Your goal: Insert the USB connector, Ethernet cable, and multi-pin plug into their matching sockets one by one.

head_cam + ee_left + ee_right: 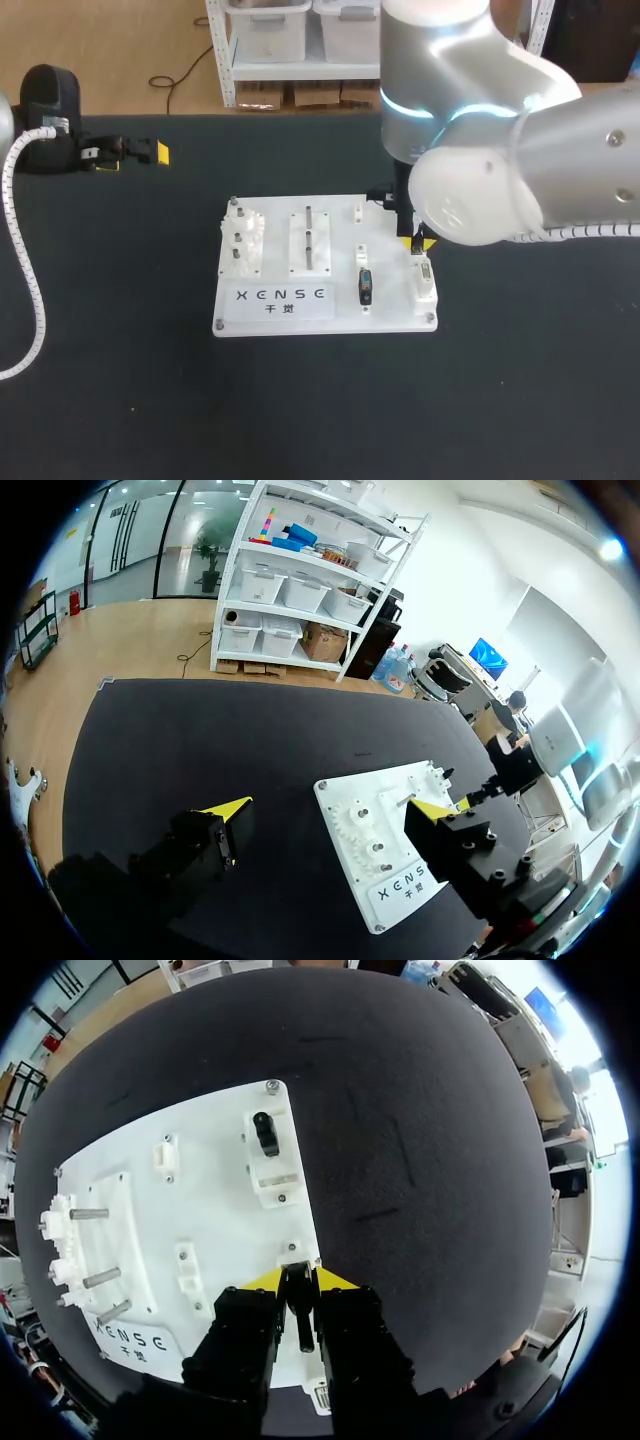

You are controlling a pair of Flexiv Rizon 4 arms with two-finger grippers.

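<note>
With the clock laid on the table as seen from above, 12 pointing away from the robot: nearest, on the white board (345, 230), a black connector (365, 285) is already seated in its holder, at about 4 o'clock from the board's middle. Toward 3 from it, and apart, the white socket block (426, 285) lines the board's 3 o'clock edge. Over that block's 12 o'clock end hangs the right gripper (300, 1278), its fingers clamped from both sides on a narrow dark plug (301, 1322); I cannot tell which of the task's plugs it is. The plug's long axis runs along the fingers, and a small socket (293, 1252) lies just ahead of the tips, so the coming push is probably short and straight. The peg plate (310, 240) and gears (243, 240) sit toward 9, out of the way. Farthest, at 10 o'clock off the board, the left gripper (332, 807) rests spread wide and empty.
</note>
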